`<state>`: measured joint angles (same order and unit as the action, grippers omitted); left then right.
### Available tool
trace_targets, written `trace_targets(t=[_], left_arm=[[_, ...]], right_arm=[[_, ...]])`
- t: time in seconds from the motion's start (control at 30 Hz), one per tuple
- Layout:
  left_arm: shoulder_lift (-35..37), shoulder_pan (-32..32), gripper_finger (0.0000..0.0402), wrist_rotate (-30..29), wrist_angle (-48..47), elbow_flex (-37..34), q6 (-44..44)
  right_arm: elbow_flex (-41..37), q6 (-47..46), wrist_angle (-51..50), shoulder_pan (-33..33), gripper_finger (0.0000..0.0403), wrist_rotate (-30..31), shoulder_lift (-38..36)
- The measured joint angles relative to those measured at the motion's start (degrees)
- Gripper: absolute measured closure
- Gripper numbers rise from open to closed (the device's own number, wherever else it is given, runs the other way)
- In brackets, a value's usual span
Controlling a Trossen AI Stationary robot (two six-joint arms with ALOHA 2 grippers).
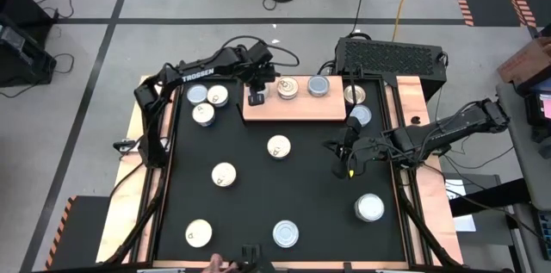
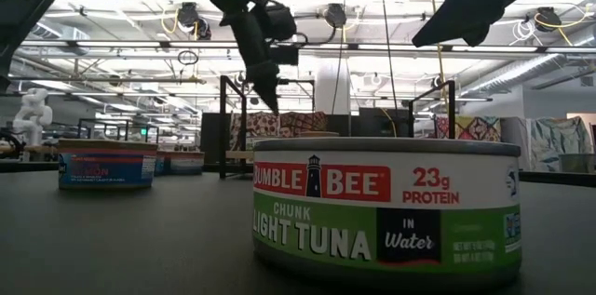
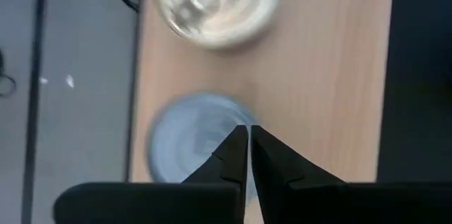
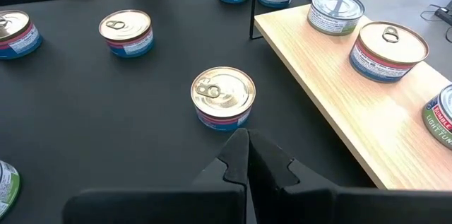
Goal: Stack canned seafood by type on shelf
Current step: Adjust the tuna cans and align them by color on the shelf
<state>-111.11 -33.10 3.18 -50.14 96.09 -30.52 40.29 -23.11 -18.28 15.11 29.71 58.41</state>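
The shelf [image 1: 293, 109] is a light wooden board at the table's far middle. A goldish tin [image 1: 287, 89] and a silver tin [image 1: 318, 86] stand on it. A third, silver-topped tin [image 4: 337, 12] stands at its left end. My left gripper [image 1: 256, 96] hangs shut just above that tin [image 3: 191, 143], pointing steeply down. Several more tins lie scattered on the black tabletop, among them one at the middle [image 1: 278, 145]. My right gripper [image 1: 349, 165] waits shut above the table's right half, near that middle tin [image 4: 223, 97].
A black ribbed box [image 1: 389, 53] stands behind the shelf's right end. Three tins [image 1: 207, 101] cluster left of the shelf and two [image 1: 357, 105] right of it. A tuna tin [image 2: 386, 207] sits by the near edge. Black posts [image 2: 223, 123] rise at the shelf's ends.
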Motion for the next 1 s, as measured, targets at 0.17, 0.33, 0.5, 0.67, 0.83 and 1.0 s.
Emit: trace_targets(t=[0.17,0.33,0.5,0.67,0.83,1.0], left_arm=[[-1.8,0.6,0.0329,-0.6,-1.6,0.0,-0.2],[-3.7,1.6,0.0267,-8.1,-1.4,0.0,-0.3],[-5.0,2.4,0.0224,-9.6,-1.5,0.1,0.0],[-5.2,3.2,0.0215,-9.3,-1.8,0.0,0.0],[-5.3,3.4,0.0214,-9.3,-2.9,0.0,0.1],[-7.5,3.6,0.0216,-10.3,-3.0,0.4,1.1]], right_arm=[[0.0,0.0,0.0,0.0,0.0403,0.0,0.0],[0.0,-0.2,0.0,0.0,0.0403,0.0,0.0],[0.0,-0.2,0.0,0.0,0.0403,0.0,0.0],[0.0,-0.2,-0.1,0.0,0.0403,0.0,0.0],[0.0,-0.2,0.0,0.0,0.0403,0.0,0.0],[0.0,-0.2,0.0,0.0,0.0403,0.0,0.0]])
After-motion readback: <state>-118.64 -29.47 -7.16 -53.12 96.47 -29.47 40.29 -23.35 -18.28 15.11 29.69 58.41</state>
